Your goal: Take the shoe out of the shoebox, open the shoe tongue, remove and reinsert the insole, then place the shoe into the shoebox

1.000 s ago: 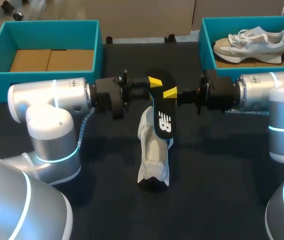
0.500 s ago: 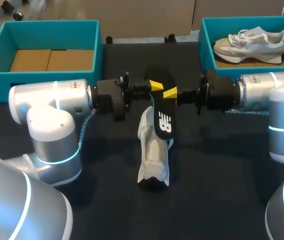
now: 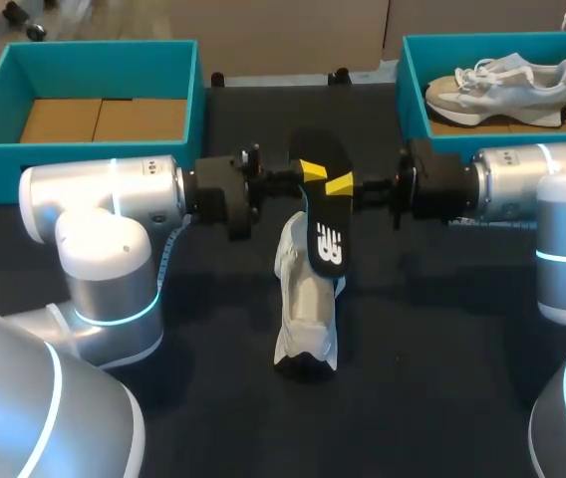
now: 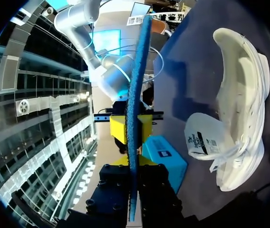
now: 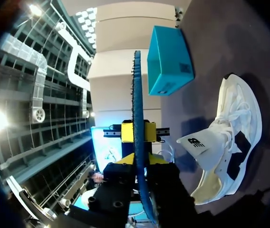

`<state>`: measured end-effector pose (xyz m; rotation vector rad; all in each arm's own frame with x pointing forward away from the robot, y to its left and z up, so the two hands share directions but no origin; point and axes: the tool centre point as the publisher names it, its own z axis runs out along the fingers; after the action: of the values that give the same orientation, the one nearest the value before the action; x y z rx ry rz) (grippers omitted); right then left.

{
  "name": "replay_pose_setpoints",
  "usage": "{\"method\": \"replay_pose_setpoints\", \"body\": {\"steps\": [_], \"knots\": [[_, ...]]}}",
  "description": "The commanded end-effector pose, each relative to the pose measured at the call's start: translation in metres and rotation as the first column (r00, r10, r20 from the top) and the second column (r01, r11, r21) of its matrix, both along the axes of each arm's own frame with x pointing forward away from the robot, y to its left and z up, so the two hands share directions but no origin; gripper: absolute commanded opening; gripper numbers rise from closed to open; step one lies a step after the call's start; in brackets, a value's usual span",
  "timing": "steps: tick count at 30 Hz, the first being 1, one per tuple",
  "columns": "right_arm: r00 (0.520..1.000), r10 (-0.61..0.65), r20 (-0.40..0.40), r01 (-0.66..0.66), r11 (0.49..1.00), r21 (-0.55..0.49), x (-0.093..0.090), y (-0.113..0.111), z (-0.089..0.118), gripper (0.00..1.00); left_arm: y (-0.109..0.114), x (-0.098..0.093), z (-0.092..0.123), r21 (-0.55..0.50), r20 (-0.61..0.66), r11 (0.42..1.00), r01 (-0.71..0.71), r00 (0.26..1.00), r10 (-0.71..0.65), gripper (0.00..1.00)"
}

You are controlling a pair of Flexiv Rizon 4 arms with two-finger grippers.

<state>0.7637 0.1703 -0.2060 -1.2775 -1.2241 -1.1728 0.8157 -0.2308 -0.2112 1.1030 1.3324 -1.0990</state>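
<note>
**Insole held by two end effectors**

The left end effector [image 3: 309,171] and the right end effector [image 3: 342,185] meet over the middle of the surface [image 3: 442,329]. Each is clamped on the far part of the black insole [image 3: 323,214], which shows edge-on between the fingers in both wrist views. The insole's near end slopes down towards the white shoe [image 3: 305,304]. The shoe lies on the surface just below both end effectors, with its tongue folded out. The left box [image 3: 94,55] stands behind the left arm. The right box [image 3: 413,75] stands behind the right arm and holds a second shoe [image 3: 502,85].
</note>
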Motion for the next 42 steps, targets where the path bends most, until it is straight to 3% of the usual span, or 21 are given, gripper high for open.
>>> {"method": "replay_pose_setpoints", "body": {"steps": [1, 10, 13, 23, 27, 30, 32, 33, 34, 35, 42], "knots": [[1.0, 0.022, 0.006, -0.022, 0.999, -0.03, 0.002, -0.001, 0.0, 1.0, 0.002, -0.001, 0.002, -0.006, -0.007, 1.0, 0.002, 1.0, -0.002, 0.0], [0.961, 0.134, 0.244, -0.092, 0.98, -0.179, -0.011, -0.043, -0.011, 1.0, 0.029, -0.011, 0.008, -0.003, -0.072, 0.999, 0.05, 0.996, -0.05, 0.0], [0.894, 0.264, 0.363, -0.22, 0.963, -0.157, -0.014, -0.059, -0.013, 1.0, 0.041, -0.018, 0.01, -0.004, -0.109, 0.998, 0.07, 0.992, -0.07, 0.0], [0.894, 0.264, 0.363, -0.22, 0.963, -0.157, -0.014, -0.059, -0.013, 1.0, 0.074, -0.051, 0.024, 0.027, -0.156, 0.991, 0.131, 0.98, -0.125, 0.0], [0.827, 0.402, 0.394, -0.205, 0.867, -0.455, -0.017, -0.067, -0.001, 1.0, 0.083, -0.067, 0.027, 0.051, -0.194, 0.983, 0.175, 0.968, -0.162, 0.0], [0.766, 0.457, 0.453, -0.13, 0.799, -0.587, -0.026, -0.08, 0.007, 1.0, 0.089, -0.076, 0.028, 0.073, -0.227, 0.979, 0.191, 0.959, -0.17, 0.0], [0.718, 0.522, 0.462, -0.117, 0.743, -0.659, -0.03, -0.089, 0.008, 1.0, 0.093, -0.082, 0.029, 0.067, -0.263, 0.978, 0.197, 0.949, -0.173, 0.0], [0.72, 0.542, 0.434, -0.123, 0.715, -0.688, -0.032, -0.092, 0.008, 1.0, 0.094, -0.085, 0.029, 0.059, -0.297, 0.976, 0.211, 0.937, -0.185, 0.0], [0.7, 0.571, 0.429, -0.139, 0.699, -0.702, -0.033, -0.096, 0.007, 1.0, 0.094, -0.087, 0.029, 0.037, -0.344, 0.975, 0.218, 0.919, -0.192, 0.0], [0.632, 0.623, 0.462, -0.184, 0.699, -0.691, -0.037, -0.103, 0.006, 1.0, 0.095, -0.087, 0.03, 0.035, -0.381, 0.976, 0.216, 0.905, -0.187, 0.0], [0.632, 0.623, 0.462, -0.184, 0.699, -0.691, -0.037, -0.103, 0.006, 1.0, 0.095, -0.087, 0.03, 0.035, -0.381, 0.976, 0.216, 0.905, -0.187, 0.0]]}}
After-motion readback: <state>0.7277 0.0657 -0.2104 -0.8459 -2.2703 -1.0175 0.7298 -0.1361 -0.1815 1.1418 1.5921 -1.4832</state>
